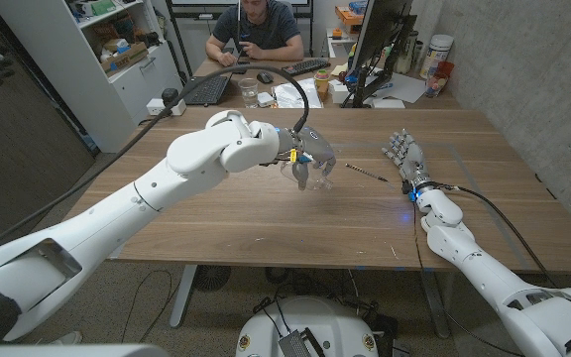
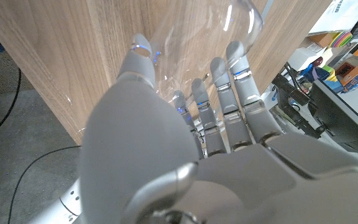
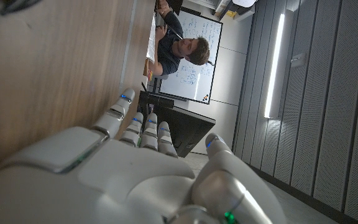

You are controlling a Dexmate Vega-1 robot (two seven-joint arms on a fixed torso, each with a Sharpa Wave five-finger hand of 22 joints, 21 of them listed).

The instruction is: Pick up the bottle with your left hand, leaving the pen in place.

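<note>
A clear plastic bottle [image 1: 323, 174] is held above the middle of the wooden table [image 1: 216, 228], hard to make out against the wood. My left hand [image 1: 303, 162] reaches in from the side and grips it. In the left wrist view the bottle [image 2: 197, 43] sits between the thumb [image 2: 138, 59] and the fingers [image 2: 235, 68]. A thin dark pen [image 1: 365, 172] lies on the table just right of the bottle, apart from both hands. My right hand [image 1: 404, 154] is held open above the table to the right of the pen, holding nothing; its fingers [image 3: 135, 124] reach over the wood.
A person [image 1: 256, 30] sits behind the table's far edge at a desk with a keyboard [image 1: 305, 66], a monitor [image 1: 380, 40] and small items. A black cable [image 1: 266, 74] arcs over my left arm. A cabinet [image 1: 117, 59] stands at the back left.
</note>
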